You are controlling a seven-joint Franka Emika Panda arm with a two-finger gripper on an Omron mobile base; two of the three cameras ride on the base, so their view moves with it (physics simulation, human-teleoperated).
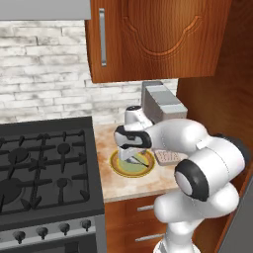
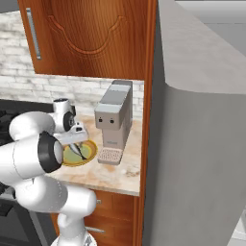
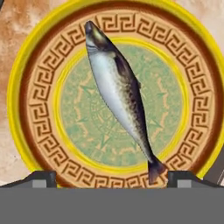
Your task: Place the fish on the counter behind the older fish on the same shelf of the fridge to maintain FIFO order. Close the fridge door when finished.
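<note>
The fish, slender, silver-bellied with a mottled dark back, lies diagonally on a round plate with a yellow rim and key-pattern band. The plate sits on the marbled beige bench. The fingers stand wide apart above it, holding nothing.

A home kitchen is showing here: a black gas stove is sitting left of the gripper, a coffee machine right of it, wooden cabinets hanging above.
</note>
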